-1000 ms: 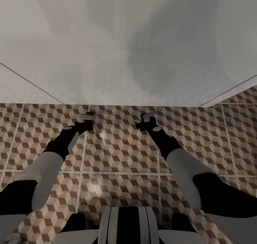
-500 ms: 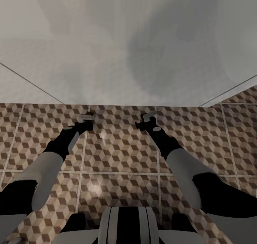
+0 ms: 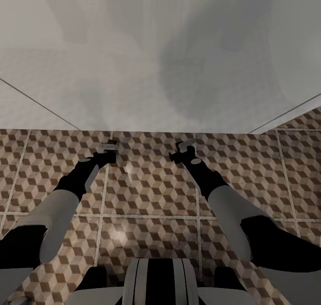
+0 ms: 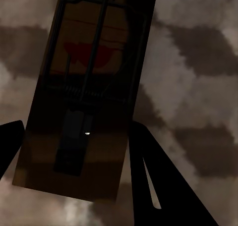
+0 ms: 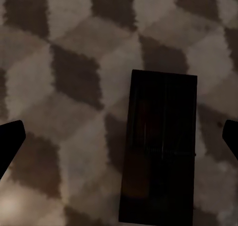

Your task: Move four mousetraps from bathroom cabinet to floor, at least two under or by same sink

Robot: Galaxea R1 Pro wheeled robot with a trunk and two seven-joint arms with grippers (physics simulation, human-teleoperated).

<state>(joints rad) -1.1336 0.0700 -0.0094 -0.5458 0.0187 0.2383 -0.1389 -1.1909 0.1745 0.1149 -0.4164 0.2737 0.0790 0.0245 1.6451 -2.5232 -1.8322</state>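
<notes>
Head view, looking down past the robot's trunk: both arms reach forward and low over the bathroom floor [image 3: 147, 193], tiled in a brown, beige and white cube pattern. A big white boxy sink [image 3: 133, 95] juts out above, its front edge crossing the picture just beyond both grippers. The left gripper [image 3: 108, 150] and the right gripper [image 3: 183, 150] hang close to the tiles, just short of the sink's front edge, near each other but apart.

In the left wrist view, a mousetrap [image 4: 84, 94], a brown board with dark wire and a red mark, lies between the two dark fingers [image 4: 163, 181]. The fingers are spread, one on each side; the nearer one looks to touch the board's edge, the other meets the opposite edge, so this looks like a clamp rather than a loose hold or a release.

In the right wrist view, a second mousetrap [image 5: 158, 146] lies flat and dark on the tiles, with the fingertips [image 5: 11, 139] wide apart and well clear of it on both sides.

Judgement: both traps are being set down beside the sink. To do it well, open fully, then lift each arm straight up, so no finger drags a board away from the sink
</notes>
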